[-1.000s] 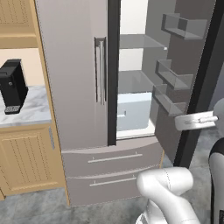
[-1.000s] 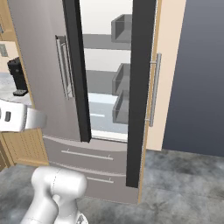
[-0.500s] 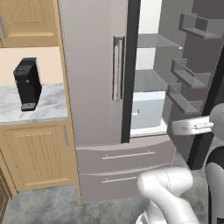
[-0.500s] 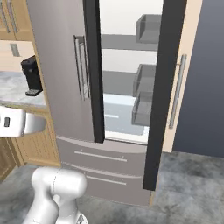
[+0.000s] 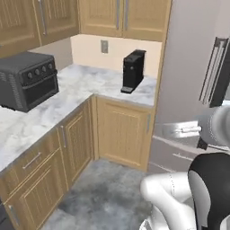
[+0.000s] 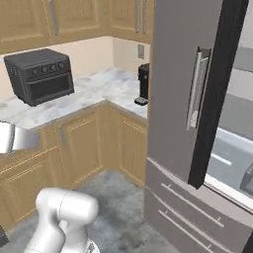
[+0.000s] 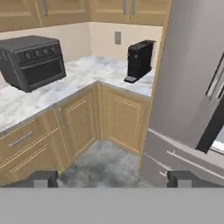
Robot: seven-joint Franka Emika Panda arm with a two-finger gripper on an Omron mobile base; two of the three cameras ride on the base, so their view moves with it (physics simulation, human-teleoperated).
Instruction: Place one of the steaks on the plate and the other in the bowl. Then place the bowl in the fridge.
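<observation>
Along the marble counter (image 7: 83, 83), from left to right, stand a black toaster oven (image 7: 33, 61) against the back wall and a black coffee machine (image 7: 139, 61) at the counter's right end, just beside the fridge (image 7: 192, 74). The fridge occupies the right side of the hand view, its door open at the far right edge. The gripper (image 7: 113, 179) has its fingers spread fully wide and holds nothing; it points at the corner cabinets (image 7: 109, 118) and grey floor (image 7: 103, 164) beneath the counter. No steak, plate or bowl can be made out in these views.

Risk: the hand is empty, so the steaks appear yet to be handled. The open fridge door stands close on the hand's right; judged from here, a swing could clip it.
</observation>
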